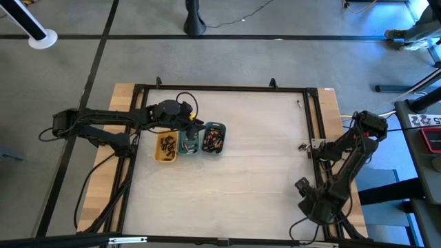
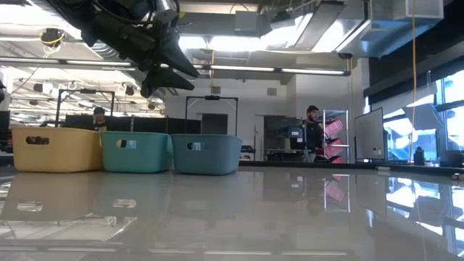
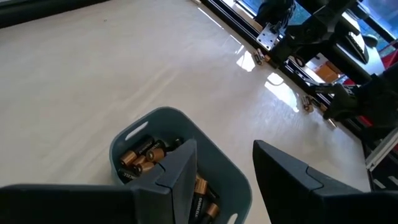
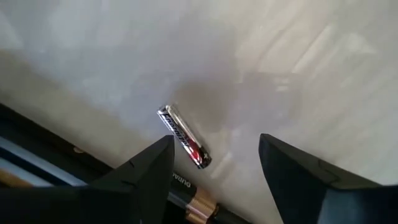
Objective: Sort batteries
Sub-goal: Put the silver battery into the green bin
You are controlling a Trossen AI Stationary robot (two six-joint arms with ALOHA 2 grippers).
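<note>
Starting at the left edge of the counter (image 1: 241, 200), your left arm reaches in and its gripper (image 1: 195, 125) hangs just above the row of three small trays, jaws partly open with nothing between them. The yellow tray (image 1: 165, 147) sits nearest the left edge with a heap of batteries (image 1: 167, 144) in it, the green tray (image 1: 187, 143) touches it in the middle, and the grey-blue tray (image 1: 213, 139) on the right holds a heap of copper-and-black batteries (image 3: 144, 154). Over by the right edge, your right gripper (image 4: 214, 171) hovers low, jaws also partly open and empty, above a single silvery battery (image 4: 184, 136) lying flat on the counter, with a copper-topped battery (image 4: 189, 203) close by at the rail.
</note>
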